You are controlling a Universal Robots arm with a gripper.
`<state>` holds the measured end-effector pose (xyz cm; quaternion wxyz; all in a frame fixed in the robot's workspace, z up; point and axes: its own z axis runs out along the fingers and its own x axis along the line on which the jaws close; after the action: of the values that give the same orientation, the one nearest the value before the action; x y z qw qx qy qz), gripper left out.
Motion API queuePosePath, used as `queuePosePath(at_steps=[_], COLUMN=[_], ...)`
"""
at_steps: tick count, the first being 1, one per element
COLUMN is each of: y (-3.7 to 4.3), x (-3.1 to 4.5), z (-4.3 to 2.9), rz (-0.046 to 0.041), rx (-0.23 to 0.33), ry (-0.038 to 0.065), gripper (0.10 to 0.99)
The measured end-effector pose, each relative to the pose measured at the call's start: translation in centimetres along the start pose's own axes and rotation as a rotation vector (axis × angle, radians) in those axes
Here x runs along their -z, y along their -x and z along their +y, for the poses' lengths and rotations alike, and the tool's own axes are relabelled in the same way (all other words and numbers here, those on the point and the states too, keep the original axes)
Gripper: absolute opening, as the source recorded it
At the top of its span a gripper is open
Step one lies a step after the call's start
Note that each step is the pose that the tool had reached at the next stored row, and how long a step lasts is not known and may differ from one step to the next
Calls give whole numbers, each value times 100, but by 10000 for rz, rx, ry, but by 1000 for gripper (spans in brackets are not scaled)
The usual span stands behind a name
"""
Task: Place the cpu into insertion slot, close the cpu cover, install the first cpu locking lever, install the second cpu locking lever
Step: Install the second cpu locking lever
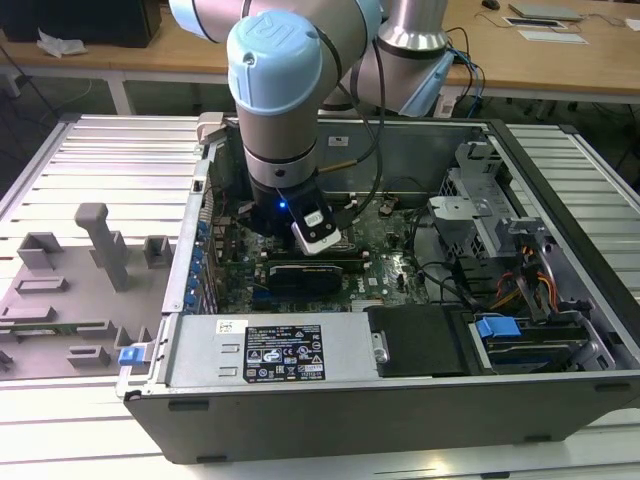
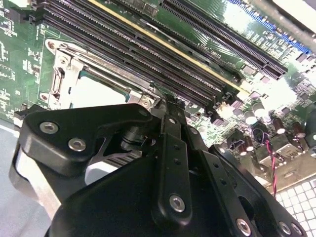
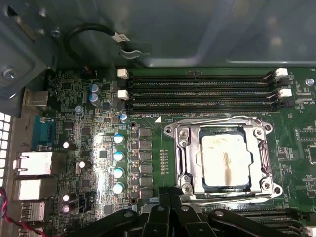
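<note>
One silver cpu point(image 3: 224, 160) sits seated under the closed cpu cover point(image 3: 186, 163) at lower right, just above the gripper point(image 3: 170, 217), whose jaws look pinched together, empty.

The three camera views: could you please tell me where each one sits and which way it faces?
Exterior view: off the arm, above the open computer case, looking down at the arm.
First wrist view: on the wrist, facing the cpu under the cpu cover; gripper linkage at the edge.
Second wrist view: on the wrist, looking past the gripper.
Both wrist views share the cpu.
</note>
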<state>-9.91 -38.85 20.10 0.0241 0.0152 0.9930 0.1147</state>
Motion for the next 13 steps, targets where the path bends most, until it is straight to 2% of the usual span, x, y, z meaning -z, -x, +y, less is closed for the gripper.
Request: queuePosePath(at_steps=[4, 7, 11, 13], y=[-2, -2, 3, 8], x=[-42, -38, 61, 165], z=[-10, -8, 15, 39], rz=[7, 8, 9, 9], rx=[28, 42, 44, 43], ry=[1, 5, -14, -20], gripper=[106, 106, 106, 106])
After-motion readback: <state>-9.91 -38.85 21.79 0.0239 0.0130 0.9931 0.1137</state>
